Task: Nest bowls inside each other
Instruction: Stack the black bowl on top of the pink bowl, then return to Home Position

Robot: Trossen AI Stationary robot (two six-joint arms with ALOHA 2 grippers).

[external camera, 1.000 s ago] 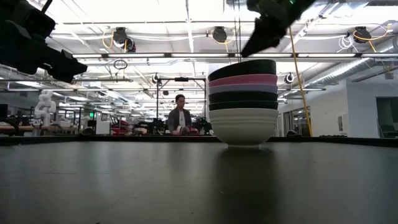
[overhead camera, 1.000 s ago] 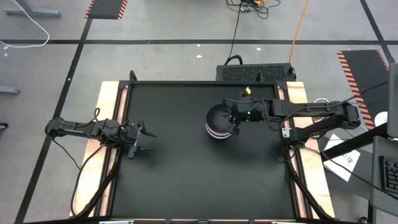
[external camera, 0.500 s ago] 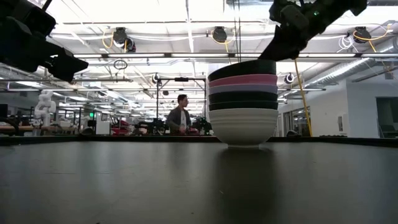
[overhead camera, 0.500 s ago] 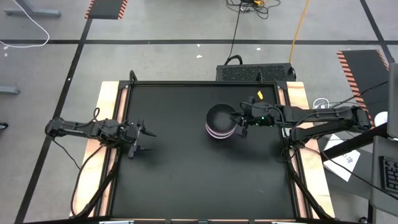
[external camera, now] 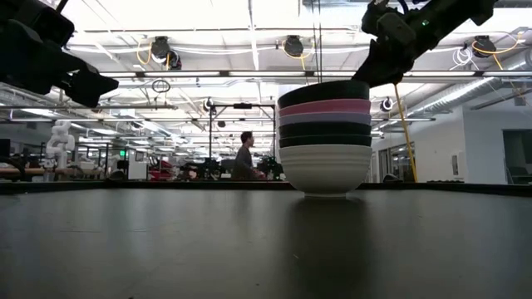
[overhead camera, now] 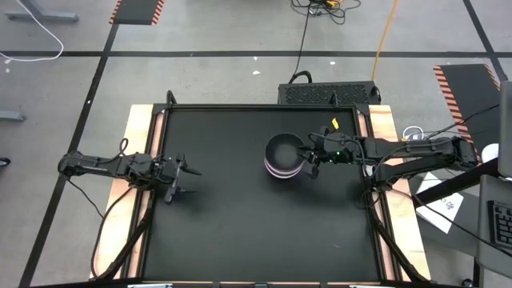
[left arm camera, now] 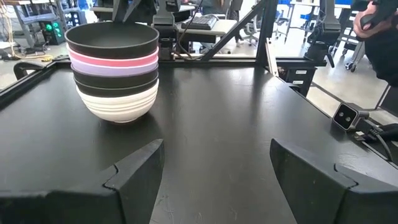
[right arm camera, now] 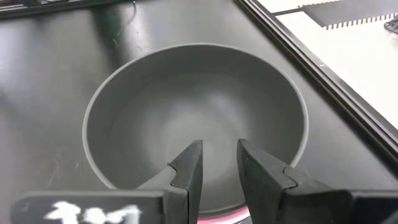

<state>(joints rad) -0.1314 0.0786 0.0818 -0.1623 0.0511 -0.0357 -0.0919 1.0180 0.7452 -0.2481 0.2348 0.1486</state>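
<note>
Six smooth round plastic bowls (external camera: 324, 137) sit nested on the matte black surface (overhead camera: 240, 216), ribbed white lowest, black uppermost. Right tool (right arm camera: 217, 163), narrowly parted and empty, hovers beside its rim; left tool (overhead camera: 190, 182) waits spread, well apart.

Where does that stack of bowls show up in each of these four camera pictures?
High view: stack a little right of the table's middle, by the right arm's fingers.
Low view: stack right of centre, white bowl lowest.
Left wrist view: stack at upper left.
Right wrist view: the top black bowl, large in the middle, with a sliver of the pink bowl below it.
Shared landmark: the black top bowl.
</note>
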